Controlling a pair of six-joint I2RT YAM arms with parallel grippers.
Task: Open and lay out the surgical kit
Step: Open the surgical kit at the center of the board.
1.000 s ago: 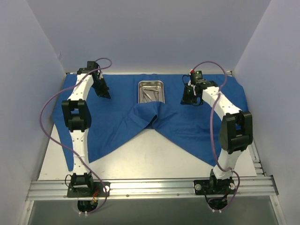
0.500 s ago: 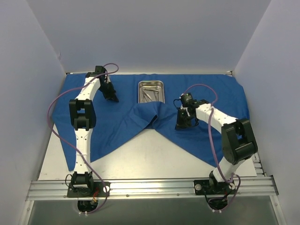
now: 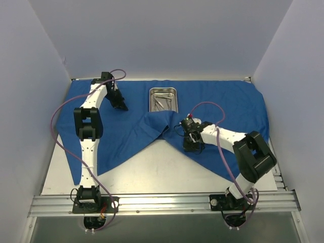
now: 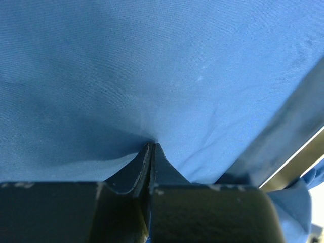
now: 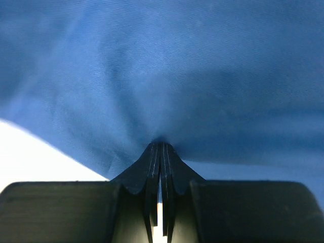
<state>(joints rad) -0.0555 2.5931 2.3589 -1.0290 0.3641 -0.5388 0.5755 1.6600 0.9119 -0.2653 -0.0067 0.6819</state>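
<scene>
**Cloth mostly spread, one flap left over the tray**

The step in hand is the unwrapping. The blue cloth wrap point(image 3: 228, 106) lies opened across the far half of the worktop point(image 3: 152, 172), with its near edge cut into a V. The steel tray point(image 3: 175, 98) sits at the far middle. The small ring-handled instruments point(image 3: 161, 101) lie inside it, not yet laid out. A loose flap point(image 3: 162, 124) of the wrap is bunched over the tray's near end.

The left hand point(image 3: 119, 103) is down on the cloth just left of the tray. In its wrist view the fingers point(image 4: 144, 157) are pressed together, and the fabric puckers into their tips, so it looks clamped on a pinch of cloth. The right hand point(image 3: 191, 144) is low on the wrap, right of the flap and close to its near edge. Its fingers point(image 5: 152, 157) are all but together with cloth gathered at the tip, so I judge that it too grips the wrap.

The next move calls for drawing the fabric outward and toward the near side until the flap slides off the tray. That pull should be gentle, since a hard tug could drag the tray or tip the instruments.

The purple cables point(image 3: 53, 121) loop wide of both arms and could brush the cloth. The enclosure's side walls stand close to the wrap's outer corners, leaving little room to spread further sideways.
</scene>
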